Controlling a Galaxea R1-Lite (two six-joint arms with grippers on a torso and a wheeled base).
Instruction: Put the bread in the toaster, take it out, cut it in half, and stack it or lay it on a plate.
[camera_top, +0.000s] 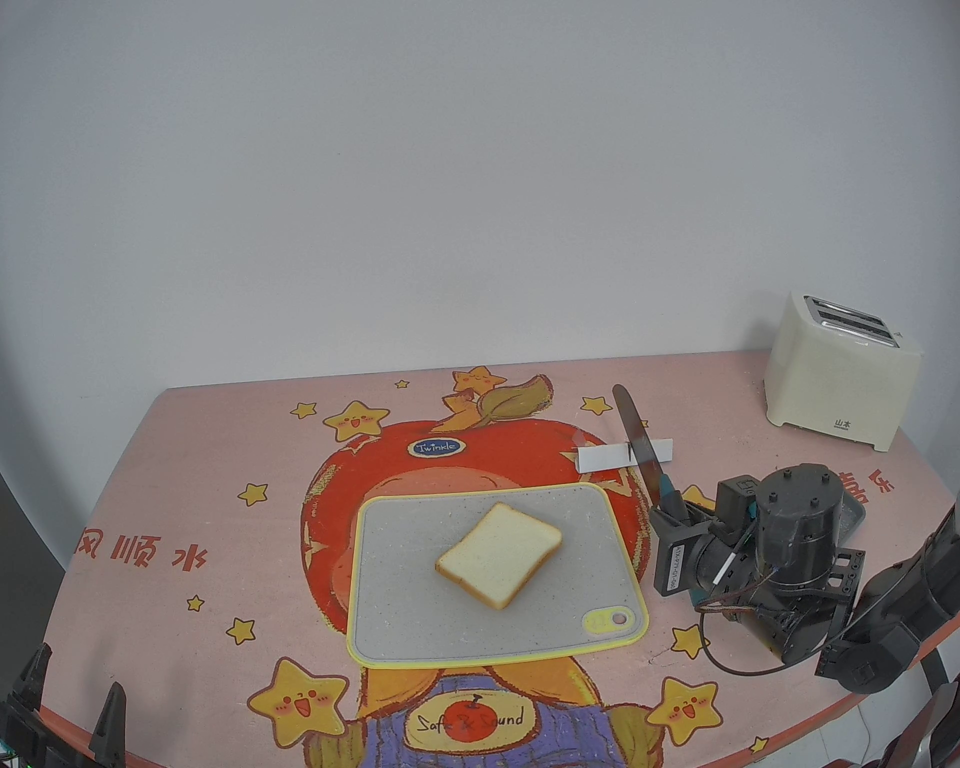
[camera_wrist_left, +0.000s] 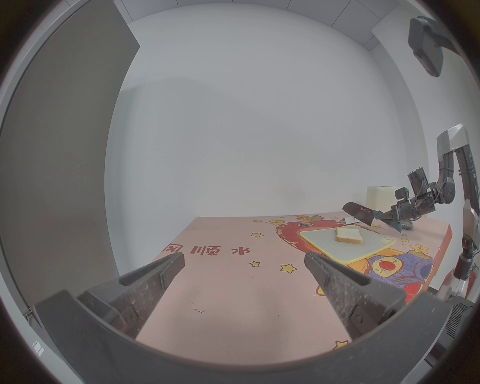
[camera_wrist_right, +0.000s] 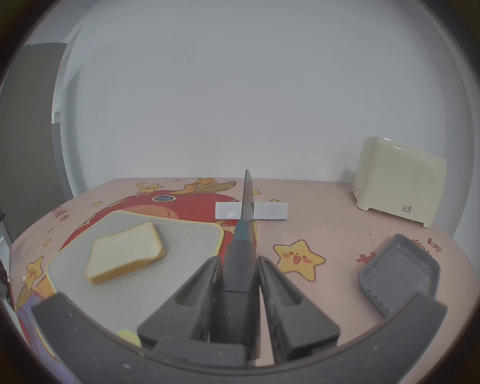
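Left hand (camera_wrist_left: 244, 260) hangs by the near left corner of the bench (camera_top: 200, 480), its fingers spread wide with nothing between them. Right hand (camera_wrist_right: 239, 265) is clamped on the handle of a kitchen knife (camera_wrist_right: 246, 200) just right of the cutting board (camera_top: 400, 600), with the blade pointing toward the back wall. Bread slice (camera_top: 500, 553) lies flat mid-board, uncut. Toaster (camera_top: 840, 370) stands at the far right corner, with a grey tray (camera_wrist_right: 397, 272) in front of it and a white card (camera_top: 600, 457) just beyond the board.
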